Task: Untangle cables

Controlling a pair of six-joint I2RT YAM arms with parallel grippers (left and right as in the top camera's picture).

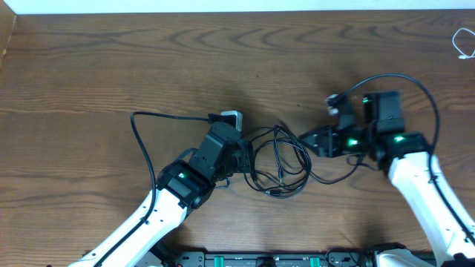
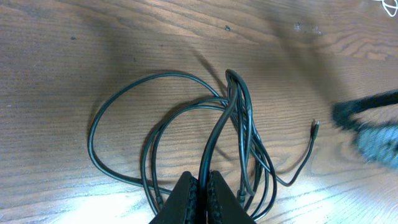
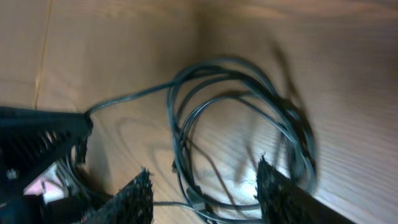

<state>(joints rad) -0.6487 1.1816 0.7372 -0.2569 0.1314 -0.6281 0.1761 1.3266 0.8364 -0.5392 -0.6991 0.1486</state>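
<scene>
The brown wood-grain table filled the overhead view, with a pale strip along its far edge. At its middle, between the two grippers, the black cables lay tangled in loose loops. The left gripper was clamped tight on one strand of them. The right gripper stood parted above the loops, gripping nothing. A thin white cord lay well apart at the far right edge.

The black cables are blurred in the right wrist view.
</scene>
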